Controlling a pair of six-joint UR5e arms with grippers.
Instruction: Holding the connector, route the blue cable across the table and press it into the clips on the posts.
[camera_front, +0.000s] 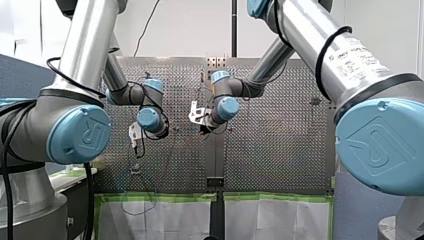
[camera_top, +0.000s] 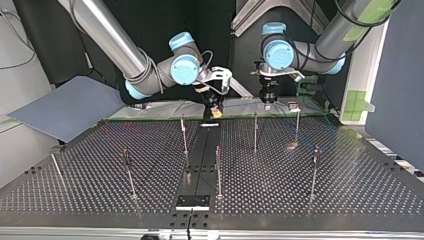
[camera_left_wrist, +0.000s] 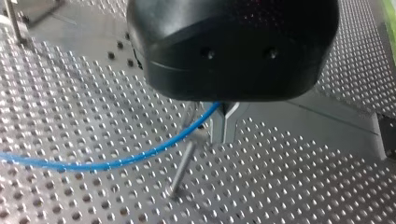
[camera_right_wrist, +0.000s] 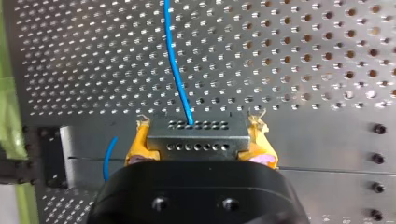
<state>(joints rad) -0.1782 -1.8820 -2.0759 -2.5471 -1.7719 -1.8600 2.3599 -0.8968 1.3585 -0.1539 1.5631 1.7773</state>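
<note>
In the right wrist view my right gripper is shut on a grey connector with rows of small holes, its yellow pads pressing on both ends. The blue cable runs from the connector ahead over the perforated table. In the left wrist view my left gripper has its metal fingers shut on the blue cable, which trails away in a low curve over the table. A thin post stands just under those fingers. In the top view both grippers, right and left, hang over the table's far edge.
Several thin posts stand across the table, such as one near the centre channel, one under my left gripper and one nearer the camera. A black plate lies at the near edge. A grey-blue board leans at the top view's left.
</note>
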